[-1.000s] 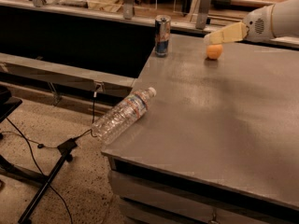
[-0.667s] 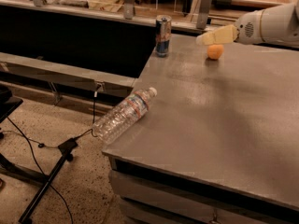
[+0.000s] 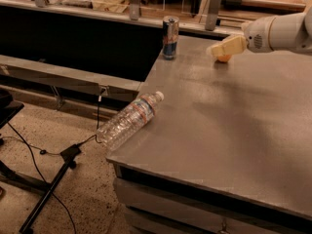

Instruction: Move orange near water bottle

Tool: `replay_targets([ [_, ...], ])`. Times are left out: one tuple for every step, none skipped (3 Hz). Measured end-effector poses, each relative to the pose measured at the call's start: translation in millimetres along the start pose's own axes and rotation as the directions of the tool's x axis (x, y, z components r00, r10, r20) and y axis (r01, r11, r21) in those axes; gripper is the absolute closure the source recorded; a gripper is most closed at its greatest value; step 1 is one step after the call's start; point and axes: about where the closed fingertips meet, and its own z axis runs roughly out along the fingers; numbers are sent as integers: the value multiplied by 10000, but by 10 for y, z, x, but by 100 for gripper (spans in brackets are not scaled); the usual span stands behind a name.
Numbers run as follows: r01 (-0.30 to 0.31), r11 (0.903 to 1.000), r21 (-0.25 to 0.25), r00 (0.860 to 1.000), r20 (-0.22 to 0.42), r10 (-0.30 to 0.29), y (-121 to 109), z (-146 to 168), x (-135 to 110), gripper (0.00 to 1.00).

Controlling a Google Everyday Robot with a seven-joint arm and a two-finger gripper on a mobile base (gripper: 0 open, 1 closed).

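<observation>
The orange [image 3: 224, 58] sits on the grey table [image 3: 234, 126] near its far edge, mostly covered from above by my gripper. My gripper [image 3: 225, 47], cream-coloured on a white arm coming in from the right, is right over the orange and touching or nearly touching it. The water bottle [image 3: 129, 121] lies on its side at the table's left edge, cap pointing toward the table's middle, its base hanging over the edge. It is well apart from the orange, to the left and nearer the front.
A blue-silver drink can [image 3: 170, 36] stands upright at the table's far left corner, left of the orange. A ledge with posts [image 3: 213, 6] runs behind the table. On the floor at left are a stand [image 3: 48, 189] and cables.
My gripper has moved a little left and down onto the orange. The orange, bottle and can have stayed in place.
</observation>
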Motion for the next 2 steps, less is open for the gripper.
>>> replay_targets([
  [852, 9959, 289, 9963, 32, -854, -91, 165, 100, 0],
  [980, 9943, 420, 9952, -87, -978, -188, 307, 201, 0],
])
